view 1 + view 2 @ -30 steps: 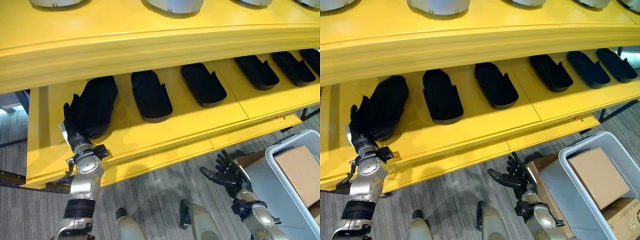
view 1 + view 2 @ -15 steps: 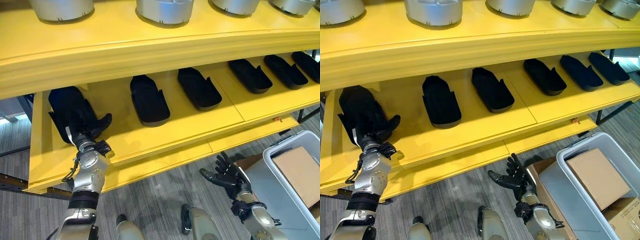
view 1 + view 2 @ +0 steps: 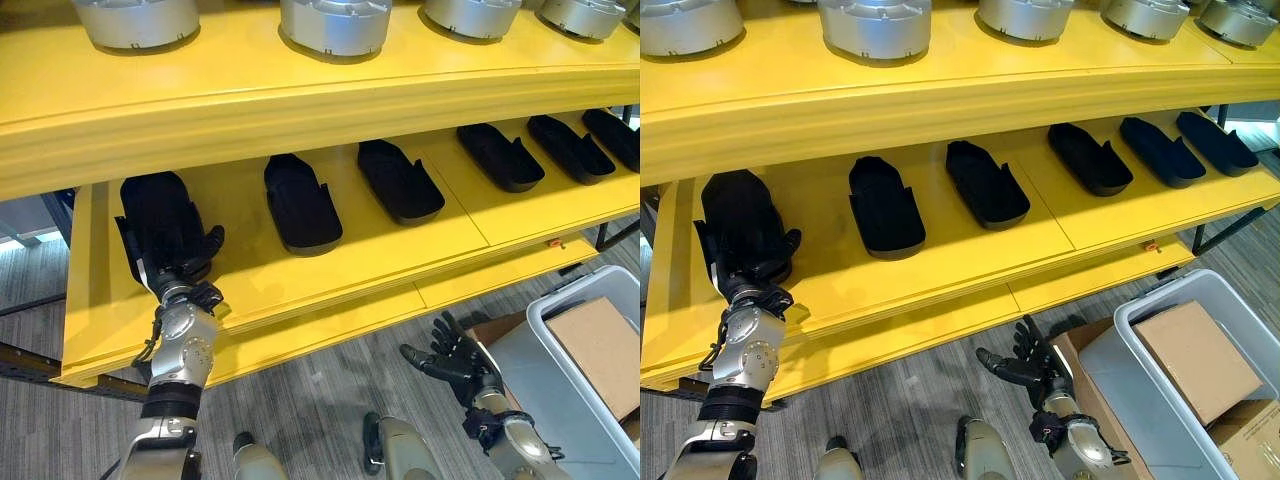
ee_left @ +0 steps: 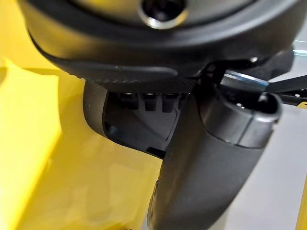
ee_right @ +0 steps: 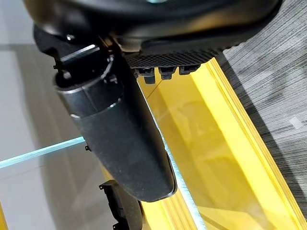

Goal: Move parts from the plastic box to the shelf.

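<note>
Left robot hand [image 3: 178, 262] at the leftmost black moulded plastic part [image 3: 158, 216] on the yellow metal shelf [image 3: 330, 262]; fingers overlap the part, grip can't be confirmed. The part now lies straighter and further in than a second ago. Right robot hand [image 3: 450, 358] hangs low with fingers spread, empty, beside the grey plastic box [image 3: 590, 400], which is cut off at the frame edge.

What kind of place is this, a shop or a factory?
Probably a factory or warehouse parts area: a yellow shelf holds rows of black parts, metal parts sit above, and a plastic box holds cartons.
</note>
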Tool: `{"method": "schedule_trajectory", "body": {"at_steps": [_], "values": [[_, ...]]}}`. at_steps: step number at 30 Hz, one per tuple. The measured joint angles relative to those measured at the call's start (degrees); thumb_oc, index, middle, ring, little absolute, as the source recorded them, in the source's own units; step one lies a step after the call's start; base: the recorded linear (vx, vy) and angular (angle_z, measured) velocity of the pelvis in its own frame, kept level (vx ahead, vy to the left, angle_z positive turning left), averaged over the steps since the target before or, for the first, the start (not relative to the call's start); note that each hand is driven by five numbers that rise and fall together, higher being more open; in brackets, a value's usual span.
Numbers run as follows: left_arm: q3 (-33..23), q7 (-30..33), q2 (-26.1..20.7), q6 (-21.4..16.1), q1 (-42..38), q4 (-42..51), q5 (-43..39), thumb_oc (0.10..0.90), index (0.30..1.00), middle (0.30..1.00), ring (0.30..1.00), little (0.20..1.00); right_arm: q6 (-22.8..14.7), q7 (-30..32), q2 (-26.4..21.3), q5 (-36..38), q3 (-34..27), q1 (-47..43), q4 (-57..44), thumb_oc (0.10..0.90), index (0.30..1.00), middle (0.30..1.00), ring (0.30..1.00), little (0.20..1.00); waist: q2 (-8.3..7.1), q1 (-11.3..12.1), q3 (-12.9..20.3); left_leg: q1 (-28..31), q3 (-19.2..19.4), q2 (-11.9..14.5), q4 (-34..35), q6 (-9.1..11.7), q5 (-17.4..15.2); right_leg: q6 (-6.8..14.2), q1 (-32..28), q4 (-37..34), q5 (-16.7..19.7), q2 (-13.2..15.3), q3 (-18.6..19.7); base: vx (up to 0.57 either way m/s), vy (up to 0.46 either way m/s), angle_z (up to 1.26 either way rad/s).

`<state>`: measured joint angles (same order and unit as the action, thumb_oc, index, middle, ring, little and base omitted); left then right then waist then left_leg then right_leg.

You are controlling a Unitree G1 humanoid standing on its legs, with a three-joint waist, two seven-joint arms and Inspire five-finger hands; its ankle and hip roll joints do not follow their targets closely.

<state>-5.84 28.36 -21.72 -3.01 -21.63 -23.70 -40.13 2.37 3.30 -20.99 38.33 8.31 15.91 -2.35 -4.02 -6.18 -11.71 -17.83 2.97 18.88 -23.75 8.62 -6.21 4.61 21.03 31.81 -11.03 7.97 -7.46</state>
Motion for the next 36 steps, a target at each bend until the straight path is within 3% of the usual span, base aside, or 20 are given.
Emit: {"method": "schedule_trajectory", "body": {"at_steps": [14,29,36], "values": [[-1.28,-1.90,-0.21,0.17,4.22,3.05,0.31,0.900,1.000,1.000,1.000,1.000,0.41,-0.14,-0.05,-0.10,-0.15,-0.04,0.06,0.900,1.000,1.000,1.000,1.000,0.74,0.07,0.03,0.08,0.00,-0.02,0.04,-0.02,-0.01,0.08,-0.30,0.14,-0.21,0.06,-0.04,-0.01,-0.001,0.00],[-3.40,2.55,0.36,1.71,12.44,16.53,-0.12,0.900,1.000,1.000,1.000,1.000,0.44,-0.13,-0.02,-2.29,-2.66,-0.34,0.00,0.900,1.000,1.000,1.000,1.000,0.69,0.15,-0.17,-0.13,-0.25,-0.04,0.67,-0.02,0.05,-0.34,0.27,0.46,-0.39,0.15,-0.54,0.00,0.000,0.00],[-3.63,3.30,0.36,1.67,13.65,22.00,0.05,0.900,1.000,1.000,1.000,1.000,0.44,-0.24,0.16,-2.29,-3.02,-0.70,0.00,0.900,1.000,1.000,1.000,1.000,0.70,0.14,-1.99,-0.13,-0.17,-0.03,1.01,-0.02,0.05,-0.34,0.46,0.46,-0.47,0.11,-0.57,0.00,0.000,0.00]]}}
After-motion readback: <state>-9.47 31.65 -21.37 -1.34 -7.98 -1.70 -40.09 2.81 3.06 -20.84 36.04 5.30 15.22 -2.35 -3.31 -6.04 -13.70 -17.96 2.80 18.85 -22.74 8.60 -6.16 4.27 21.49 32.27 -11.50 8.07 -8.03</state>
